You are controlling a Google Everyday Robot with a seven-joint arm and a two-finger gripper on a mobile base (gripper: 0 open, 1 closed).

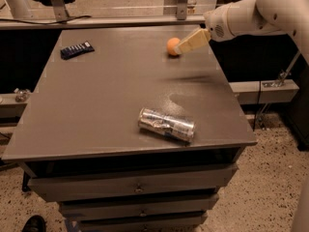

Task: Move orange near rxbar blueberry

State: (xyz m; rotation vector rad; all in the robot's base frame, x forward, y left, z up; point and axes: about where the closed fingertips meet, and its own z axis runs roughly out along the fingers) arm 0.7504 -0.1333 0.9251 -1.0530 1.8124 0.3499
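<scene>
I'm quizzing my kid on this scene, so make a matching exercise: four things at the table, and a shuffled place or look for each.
1 orange
2 rxbar blueberry
3 can
4 gripper

A dark blue, far left corner
B cream, at the far right, tip beside the fruit
C round, far side, right of middle
D silver, on its side near the front

Pairs: 1-C, 2-A, 3-D, 4-B

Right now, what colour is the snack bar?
Snack bar: dark blue, camera view; gripper beside the orange.

orange [172, 46] by end effector [182, 47], rxbar [77, 50] apart
</scene>
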